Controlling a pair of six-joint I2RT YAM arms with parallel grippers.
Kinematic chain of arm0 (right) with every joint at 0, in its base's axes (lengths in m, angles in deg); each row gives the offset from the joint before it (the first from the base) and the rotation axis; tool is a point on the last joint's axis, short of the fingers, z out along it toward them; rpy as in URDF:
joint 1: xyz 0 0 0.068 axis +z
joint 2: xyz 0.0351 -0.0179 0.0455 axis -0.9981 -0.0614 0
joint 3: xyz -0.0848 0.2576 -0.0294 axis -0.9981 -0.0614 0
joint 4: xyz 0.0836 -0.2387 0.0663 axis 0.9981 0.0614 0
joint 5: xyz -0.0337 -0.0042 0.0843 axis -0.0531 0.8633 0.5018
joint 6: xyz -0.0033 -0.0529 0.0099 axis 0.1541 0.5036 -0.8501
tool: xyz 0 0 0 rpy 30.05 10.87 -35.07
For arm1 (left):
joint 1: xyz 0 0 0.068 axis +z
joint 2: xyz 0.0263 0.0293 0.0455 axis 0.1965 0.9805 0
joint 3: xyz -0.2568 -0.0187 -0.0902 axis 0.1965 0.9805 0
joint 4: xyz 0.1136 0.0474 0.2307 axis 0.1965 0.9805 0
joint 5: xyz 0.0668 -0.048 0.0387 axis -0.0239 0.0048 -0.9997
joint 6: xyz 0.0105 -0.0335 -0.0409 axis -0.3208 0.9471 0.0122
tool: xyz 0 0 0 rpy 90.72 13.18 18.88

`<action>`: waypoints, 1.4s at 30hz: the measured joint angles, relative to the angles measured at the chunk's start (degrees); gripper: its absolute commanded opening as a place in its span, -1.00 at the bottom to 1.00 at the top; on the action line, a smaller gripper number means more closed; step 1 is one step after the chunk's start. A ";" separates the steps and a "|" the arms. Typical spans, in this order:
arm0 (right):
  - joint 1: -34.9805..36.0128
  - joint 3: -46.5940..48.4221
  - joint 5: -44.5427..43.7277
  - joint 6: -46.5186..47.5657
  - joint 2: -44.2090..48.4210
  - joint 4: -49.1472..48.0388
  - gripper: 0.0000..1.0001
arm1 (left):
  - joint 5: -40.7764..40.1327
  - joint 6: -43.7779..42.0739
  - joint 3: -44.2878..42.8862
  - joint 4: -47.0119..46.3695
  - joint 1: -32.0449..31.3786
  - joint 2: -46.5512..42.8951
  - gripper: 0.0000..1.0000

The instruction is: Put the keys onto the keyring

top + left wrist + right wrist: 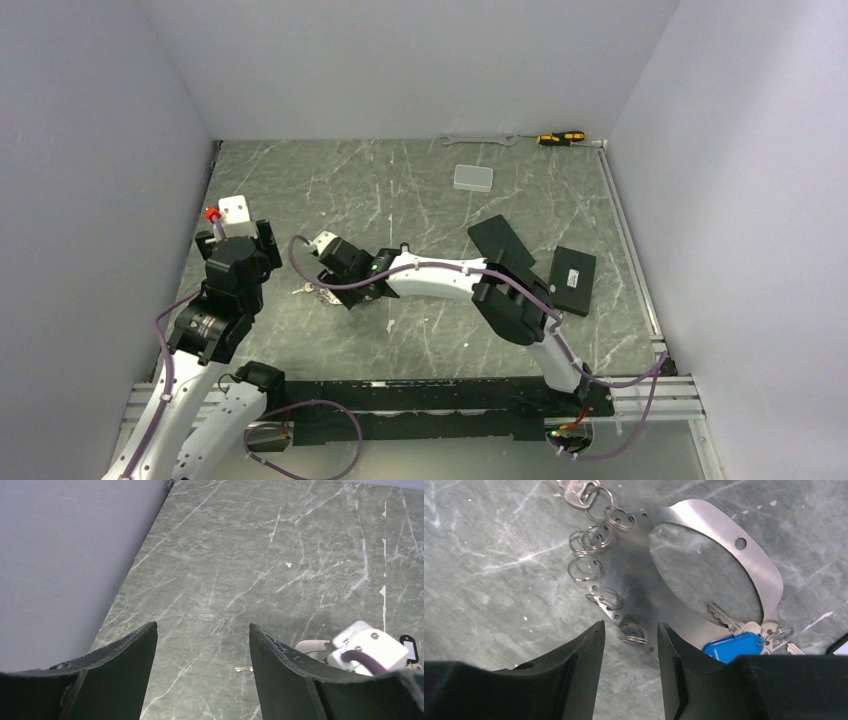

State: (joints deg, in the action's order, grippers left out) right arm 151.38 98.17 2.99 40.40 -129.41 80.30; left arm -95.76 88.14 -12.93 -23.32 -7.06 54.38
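The right gripper (631, 675) holds its jaws partly apart, with bare veined marble table (484, 580) showing between them. Just ahead of their mouth lies the keyring (724, 535), a flat, shiny steel oval whose punched rim carries small split rings (586, 569). Its near edge seems to reach the gap. A blue-tagged key (734, 646) lies half hidden beside one finger. The left gripper (202, 675) gapes wide over open stone, with a grey wall (60, 555) beyond one finger and a small key (244, 669) by the other.
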 measured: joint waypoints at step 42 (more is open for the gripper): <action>-9.35 -22.69 11.65 -17.14 18.14 -9.90 -0.23 | 2.08 -0.44 0.00 -0.22 0.37 0.00 0.42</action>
State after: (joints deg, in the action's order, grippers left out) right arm 142.03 75.48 14.64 23.26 -111.27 70.40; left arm -93.68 87.70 -12.93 -23.53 -6.69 54.38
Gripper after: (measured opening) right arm 0.388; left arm 0.713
